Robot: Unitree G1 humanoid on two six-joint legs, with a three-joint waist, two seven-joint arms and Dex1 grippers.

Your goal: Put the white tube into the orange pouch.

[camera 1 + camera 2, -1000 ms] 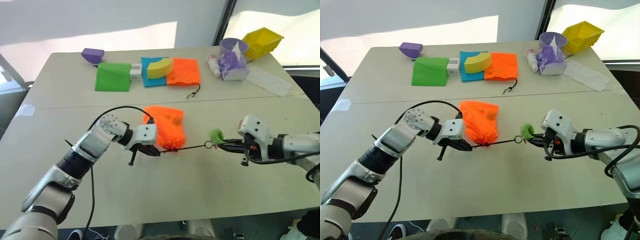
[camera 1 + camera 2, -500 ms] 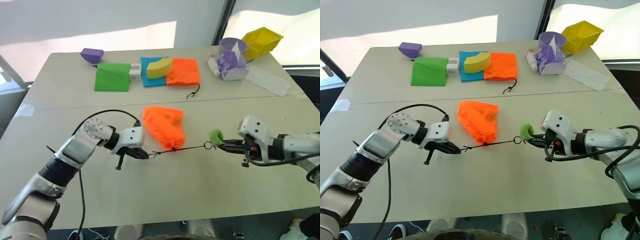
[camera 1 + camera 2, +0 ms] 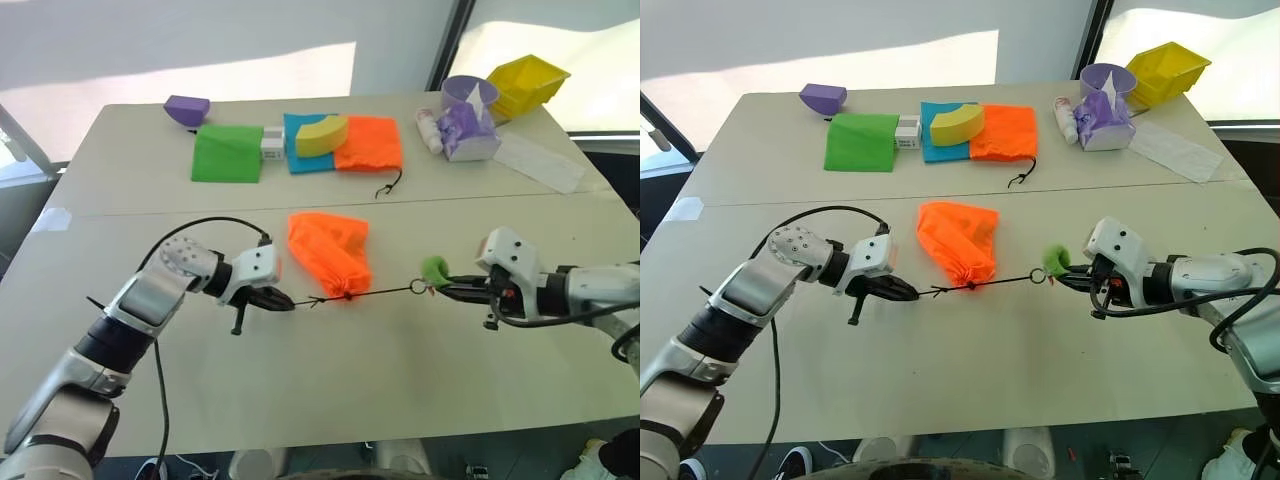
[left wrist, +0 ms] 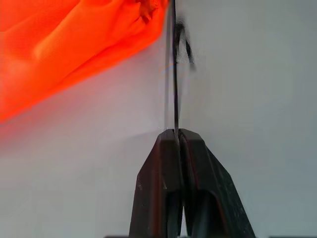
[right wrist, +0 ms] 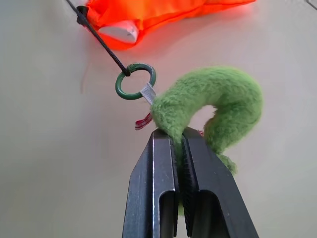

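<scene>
Orange pouch: the orange pouch lies flat near the middle of the table, just on the near side of the seam that crosses it from side edge to side edge. Its long axis runs from far edge to near edge; the gathered mouth points at the near edge.
White tube: the white tube is inside the pouch, one white end showing in the cinched mouth in the right wrist view.
Cord: the black cord runs out of the mouth both ways, drawn in a nearly straight line parallel to the near edge.
Left gripper: the left gripper sits left of the mouth, its fingers pinched together on the cord's left end.
Right gripper: the right gripper sits right of the mouth, clamped on the green pom-pom, which hangs from a small ring at the cord's right end.
Open room: bare tabletop spans the near half, from the cord to the near edge.
Far edge: a green pouch, a second orange pouch and a yellow bin at the far right corner.
</scene>
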